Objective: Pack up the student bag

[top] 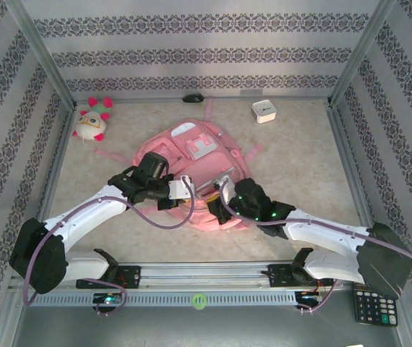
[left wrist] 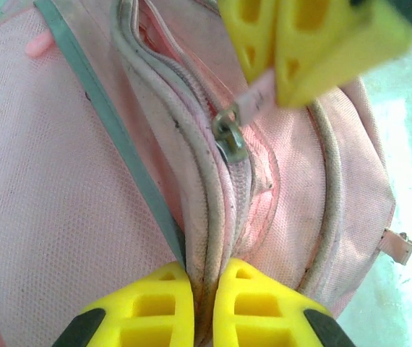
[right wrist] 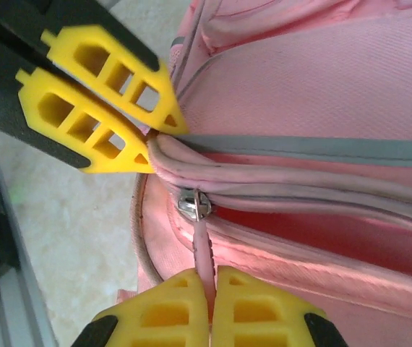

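Observation:
The student bag (top: pixel 231 163), a big pink backpack, lies flat in the middle of the table. My left gripper (left wrist: pixel 206 271) is shut on the bag's pale piped seam (left wrist: pixel 207 217) beside the zipper. My right gripper (right wrist: pixel 209 278) is shut on the pink zipper pull (right wrist: pixel 204 246), which hangs from the metal slider (right wrist: pixel 194 204). In the top view both grippers meet at the bag's near edge, the left gripper (top: pixel 184 189) beside the right gripper (top: pixel 220 196). The zipper gapes a little past the slider (left wrist: pixel 229 136), with darker pink inside.
A white-and-pink plush toy (top: pixel 92 119) lies at the back left, a small white box (top: pixel 264 110) at the back right, and a black object (top: pixel 193 97) by the back wall. A calculator (top: pixel 374 307) sits at the near right corner, past the metal rail (top: pixel 206 275).

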Motion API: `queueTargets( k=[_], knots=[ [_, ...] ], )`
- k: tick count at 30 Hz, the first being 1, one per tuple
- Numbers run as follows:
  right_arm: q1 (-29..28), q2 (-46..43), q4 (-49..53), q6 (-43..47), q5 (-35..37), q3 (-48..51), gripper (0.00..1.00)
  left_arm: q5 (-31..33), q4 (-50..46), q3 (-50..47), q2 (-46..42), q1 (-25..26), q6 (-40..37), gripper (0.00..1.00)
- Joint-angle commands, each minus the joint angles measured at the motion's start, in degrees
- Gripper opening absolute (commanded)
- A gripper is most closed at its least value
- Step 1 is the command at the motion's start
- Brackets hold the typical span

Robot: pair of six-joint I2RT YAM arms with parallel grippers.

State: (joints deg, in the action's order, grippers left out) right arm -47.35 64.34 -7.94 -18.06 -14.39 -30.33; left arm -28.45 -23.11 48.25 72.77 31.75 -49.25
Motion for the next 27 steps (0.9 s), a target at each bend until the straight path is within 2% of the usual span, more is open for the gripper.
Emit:
queueTargets(
  k=[1, 6, 8, 10, 11, 12, 13, 15, 17, 18, 20, 24, 27],
  knots=[
    [4.3, -3.0, 7.6, -2.2, -1.5, 1.0, 0.0, 1.6, -5.5, -1.4, -1.9, -1.1, -1.5, 0.0],
    [9.4, -6.3, 16.9, -0.9, 0.8, 0.3, 0.0, 3.1, -6.8, -1.7, -3.4, -2.5, -2.2, 0.0],
    [10.2, -7.1, 18.6, -0.4, 2.3, 0.4, 0.0, 3.4, -7.1, -2.0, -4.3, -2.9, -2.2, 0.0],
    [10.1, -7.3, 17.6, 0.5, 0.1, 0.7, 0.0, 3.8, -7.6, -2.1, -4.8, -3.1, -1.9, 0.04],
    [9.9, -7.2, 16.7, 0.5, -0.8, 0.7, 0.0, 2.9, -7.8, -1.8, -4.8, -3.1, -1.4, 0.12],
    [9.6, -6.9, 15.6, 0.3, -1.5, 0.8, 0.0, 1.1, -7.9, -1.3, -4.9, -3.0, 0.0, 0.28],
    [9.2, -6.6, 14.9, 0.4, -1.9, 0.8, 0.0, -0.6, -7.7, -0.6, -4.8, -2.8, 1.6, 0.39],
    [8.9, -5.7, 14.5, 0.8, -2.0, 0.3, 0.0, -2.0, -6.4, 0.9, -4.3, -0.6, 6.8, 0.57],
    [8.8, -5.1, 14.1, 0.9, -2.0, 0.1, 0.0, 6.9, -0.4, 0.9, -4.0, 5.0, 14.0, 0.72],
    [8.7, -5.0, 13.7, 0.8, -2.1, 0.1, 0.0, 10.9, 1.4, 1.0, -3.4, 8.1, 14.9, 0.77],
    [8.7, -4.6, 13.3, 0.8, -2.1, -0.1, 0.0, 16.3, 4.5, 1.6, -1.7, 12.0, 17.9, 0.8],
    [8.6, -4.6, 13.1, 1.1, -2.1, -0.4, 0.0, 22.2, 11.9, 2.2, 3.3, 14.4, 24.6, 0.81],
    [8.6, -4.4, 13.4, 1.2, -2.4, -0.6, 0.0, 26.0, 14.2, 3.5, 7.6, 15.1, 27.6, 0.74]
  ],
)
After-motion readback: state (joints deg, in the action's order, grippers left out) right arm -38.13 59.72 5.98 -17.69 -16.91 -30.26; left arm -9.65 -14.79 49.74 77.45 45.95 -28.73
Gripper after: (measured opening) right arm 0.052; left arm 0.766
